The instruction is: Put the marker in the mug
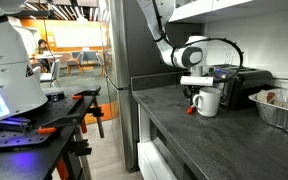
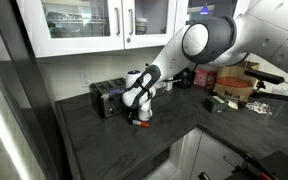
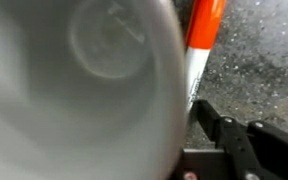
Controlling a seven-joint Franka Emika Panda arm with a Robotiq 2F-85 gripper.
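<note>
The gripper [image 1: 192,92] hangs low over the bench [image 1: 174,130], just left of the mug [image 1: 208,102]. In the wrist view only one finger [image 3: 232,140] shows, so its opening and hold cannot be told. The marker [image 3: 205,30] is beside the mug's wall, its long axis running up the frame and its lower end lost from sight. The toaster [image 1: 240,80] stands behind.

The dark grey speckled worktop [image 1: 184,140] carries a plain white ceramic mug [image 1: 207,102], a black-and-silver toaster [image 1: 246,80] just behind it, and a crinkled foil tray [image 1: 276,101] nearby.
</note>
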